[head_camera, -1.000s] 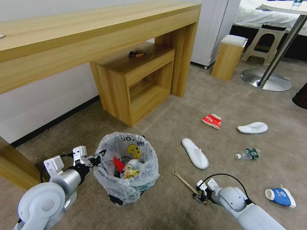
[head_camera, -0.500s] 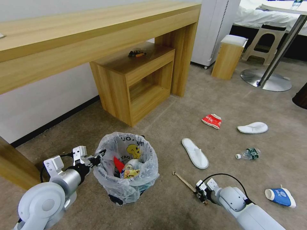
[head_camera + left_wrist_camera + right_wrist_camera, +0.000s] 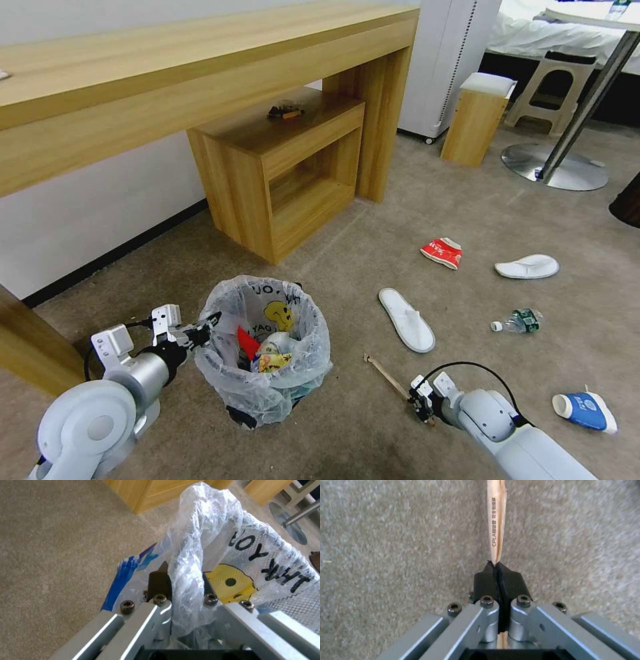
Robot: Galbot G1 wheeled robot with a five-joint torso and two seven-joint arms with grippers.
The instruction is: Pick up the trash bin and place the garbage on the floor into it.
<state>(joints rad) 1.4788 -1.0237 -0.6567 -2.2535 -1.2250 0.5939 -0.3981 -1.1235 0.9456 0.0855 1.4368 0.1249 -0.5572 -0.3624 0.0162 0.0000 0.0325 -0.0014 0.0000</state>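
Note:
The trash bin [image 3: 268, 395], lined with a crinkly white bag bearing a yellow figure, stands on the beige floor [image 3: 347, 440] in the head view with wrappers inside. My left gripper [image 3: 203, 329] is shut on its bag rim; the left wrist view shows the plastic [image 3: 253, 555] pinched in the left gripper [image 3: 181, 576]. My right gripper [image 3: 418, 407] is shut on one end of a paper-wrapped straw [image 3: 385, 375], low over the carpet. In the right wrist view the straw [image 3: 496, 517] juts out of the shut right gripper [image 3: 495, 566].
More garbage lies to the right: two white slippers [image 3: 407, 320] [image 3: 527, 267], a red wrapper [image 3: 442, 252], a clear bottle [image 3: 517, 321] and a blue-white cup [image 3: 585, 410]. A wooden desk [image 3: 200, 73] with a low cabinet [image 3: 287, 173] stands behind the bin. A round table base [image 3: 557, 167] is far right.
The straw's free end has shifted slightly with the right gripper holding it. The left arm and the bin have not moved.

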